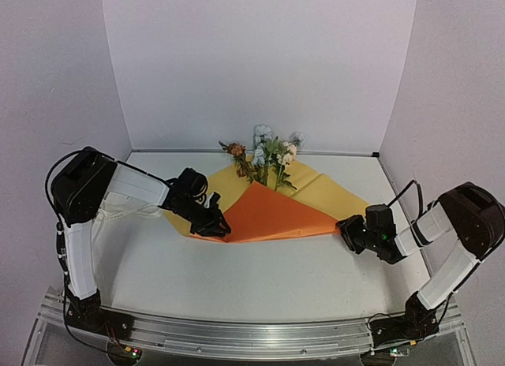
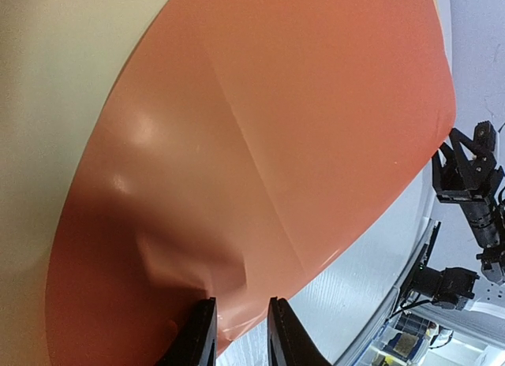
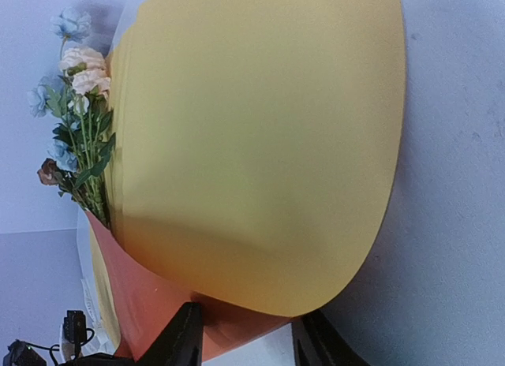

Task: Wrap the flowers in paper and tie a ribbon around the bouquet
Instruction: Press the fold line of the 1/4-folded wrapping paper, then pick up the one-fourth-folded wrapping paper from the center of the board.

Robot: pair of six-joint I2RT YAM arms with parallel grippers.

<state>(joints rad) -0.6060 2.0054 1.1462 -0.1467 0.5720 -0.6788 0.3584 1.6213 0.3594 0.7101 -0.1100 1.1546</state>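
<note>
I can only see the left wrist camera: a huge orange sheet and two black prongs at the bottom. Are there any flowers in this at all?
Observer: Yes. From above, a small bunch of artificial flowers with green stems and orange, pale blue and cream blossoms lies at the far corner of the large thin paper sheet, with the blossoms pointing toward the back wall.
Operator: And that black arm far off on my right, has it got hold of the sheet?
Observer: Its own camera shows the right hand with its fingers apart, one on either side of the sheet's near corner. I cannot tell whether they press it.
</note>
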